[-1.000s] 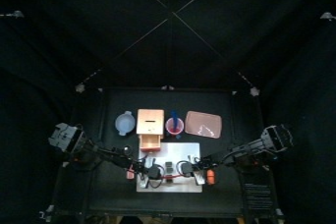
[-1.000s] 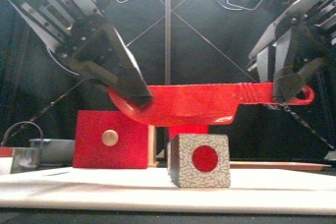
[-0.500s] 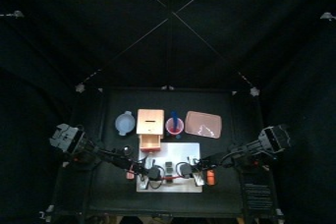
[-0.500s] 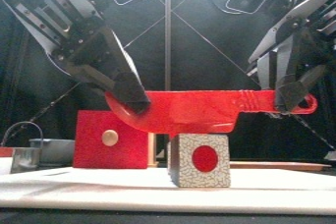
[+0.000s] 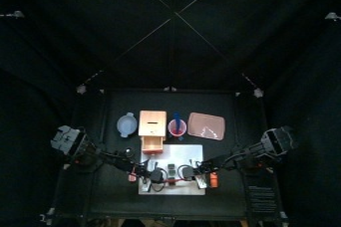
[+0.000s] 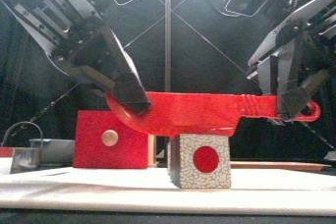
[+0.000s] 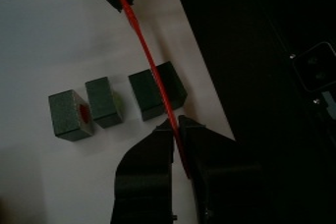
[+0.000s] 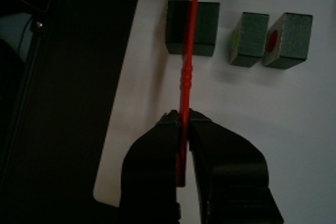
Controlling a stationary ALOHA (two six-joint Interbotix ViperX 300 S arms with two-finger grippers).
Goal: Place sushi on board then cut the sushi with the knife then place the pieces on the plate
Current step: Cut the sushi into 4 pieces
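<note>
We take the white cutting board as our reference. On it, in one row close to an edge, lie three dark green blocks. The end sushi piece is set a little apart. The middle sushi piece and the last sushi piece lie just beside each other, with red filling showing between them. In the front view the end sushi piece shows a speckled face with a red disc.

The red knife hangs level above the board, its blade on edge and lying straight across the end sushi piece. The blade's lower edge sits at that piece's top; we cannot tell whether it touches. The left gripper is clamped narrow on the blade's tip end, above the board's left side. The right gripper is clamped narrow on the handle, above the board's right side.

Behind the board we note four items, all well apart from the pieces. The blue-grey bowl stands beyond the left corner. The wooden box is next to it, with its red drawer front facing the board. The red cup stands beyond the middle, and the pink tray beyond the right corner.
</note>
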